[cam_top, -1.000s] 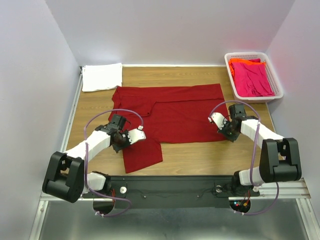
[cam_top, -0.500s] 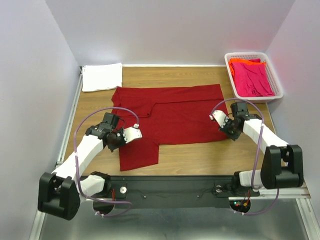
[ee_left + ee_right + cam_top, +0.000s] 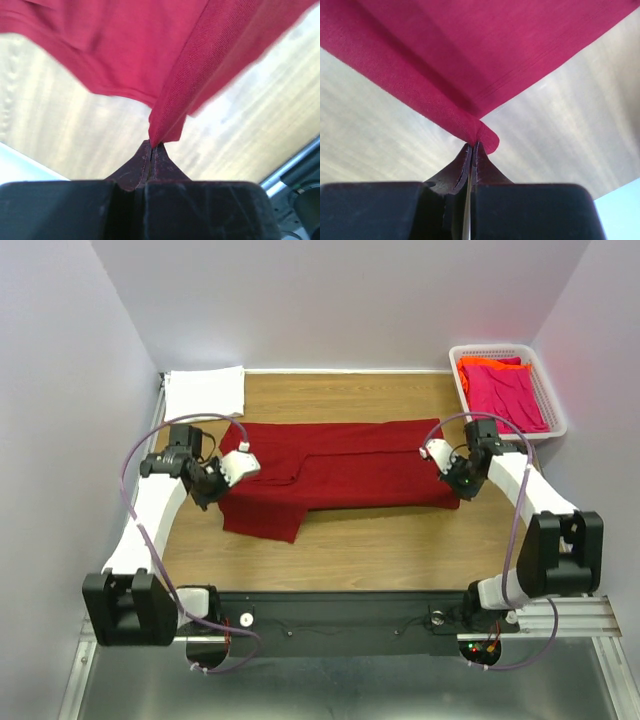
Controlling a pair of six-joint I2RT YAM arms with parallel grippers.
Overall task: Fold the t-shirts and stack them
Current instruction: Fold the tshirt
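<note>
- Left gripper (image 3: 151, 145): jaws were pressed tight together, with no gap at the tips. They had a pinch of the dark red t-shirt (image 3: 350, 465) caught between them. The cloth rose from the tips in a creased ridge and fanned out ahead.
- Right gripper (image 3: 471, 146): jaws were likewise closed to a hairline. A rolled fold of the same shirt's edge was nipped at the very tips.
- From overhead, the dark red t-shirt ran as a long doubled band from one gripper to the other. The left gripper was at its left end and the right gripper at its right end. A shorter flap lay toward the arms' bases, just right of the left gripper.
- Bare wood of the table (image 3: 400, 540) showed on both sides of each pinch.
- The white t-shirt (image 3: 204, 393) lay flat as a rectangle just beyond the left gripper, in the far left corner.
- The basket (image 3: 556, 420) stood beyond and to the right of the right gripper, well apart from it. It held the pink t-shirt (image 3: 505, 395), with the orange t-shirt (image 3: 480, 364) showing at its far end.
</note>
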